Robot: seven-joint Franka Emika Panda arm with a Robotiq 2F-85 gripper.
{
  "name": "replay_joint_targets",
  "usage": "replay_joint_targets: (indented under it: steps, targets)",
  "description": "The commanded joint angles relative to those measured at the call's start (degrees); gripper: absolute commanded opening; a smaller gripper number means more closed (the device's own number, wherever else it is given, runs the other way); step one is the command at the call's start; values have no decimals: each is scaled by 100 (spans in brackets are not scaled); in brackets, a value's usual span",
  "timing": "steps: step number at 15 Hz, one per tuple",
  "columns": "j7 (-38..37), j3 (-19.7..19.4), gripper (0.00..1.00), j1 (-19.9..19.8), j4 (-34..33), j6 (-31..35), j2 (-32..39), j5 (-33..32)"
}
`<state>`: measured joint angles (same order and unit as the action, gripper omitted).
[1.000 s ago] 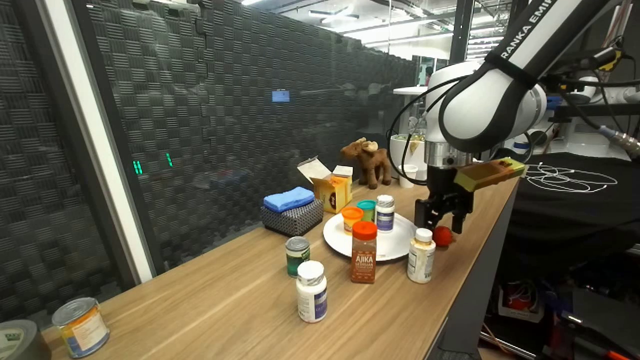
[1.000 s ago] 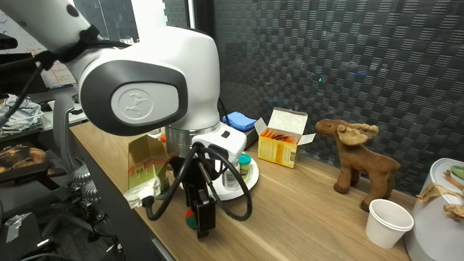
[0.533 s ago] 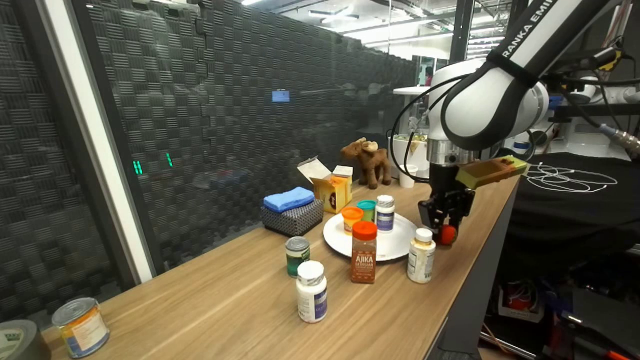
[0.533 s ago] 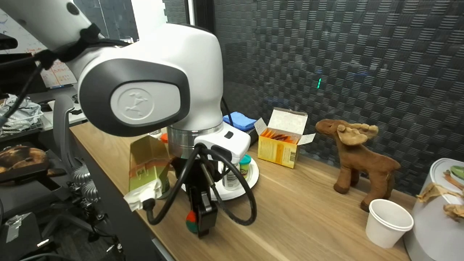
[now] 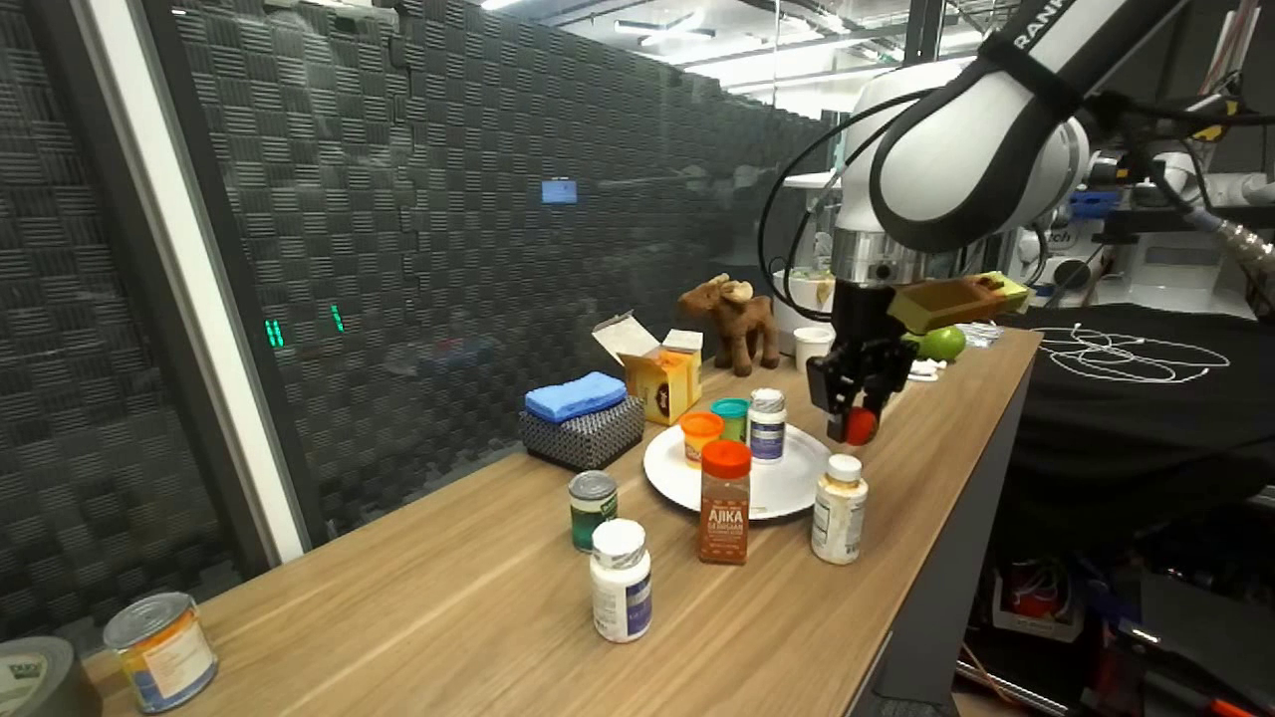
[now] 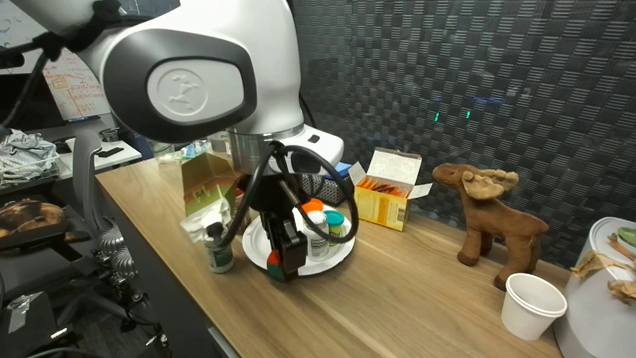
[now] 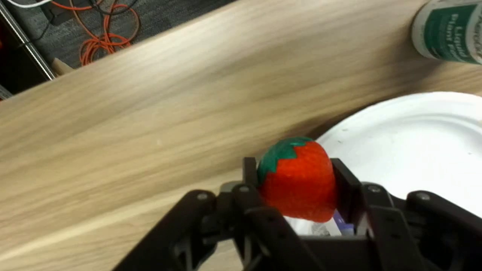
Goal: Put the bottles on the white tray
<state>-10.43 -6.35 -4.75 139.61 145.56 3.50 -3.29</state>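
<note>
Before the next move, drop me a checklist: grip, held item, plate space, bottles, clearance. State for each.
1. Grip: ok; the claw pinches a red and green object.
2. Held item is a bottle: not ok; the object looks like a toy strawberry.
3. Bare space on the white plate: ok, shown in the wrist view.
4. All bottles on the plate: not ok; the Ajika bottle, plant food bottle and foreground purple-labelled bottle stand on the table.
5. Those three upright: ok.
6. Height gap between object and plate: ok, the object is held a little higher than the plate.
</note>
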Motion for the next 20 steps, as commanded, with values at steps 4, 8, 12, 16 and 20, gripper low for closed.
replay_joint_targets:
  steps: [4, 8, 12, 16, 20]
  targets:
    - [235, 351, 24, 187, -528, -178, 202, 599]
    - [486, 435, 24, 181, -658, -467, 325, 926]
    - [450, 381, 24, 146, -655, -570, 455, 965]
    - [457, 403, 24, 145, -734, -593, 619, 1028]
    - [367, 383, 24, 155, -885, -490, 793, 954]
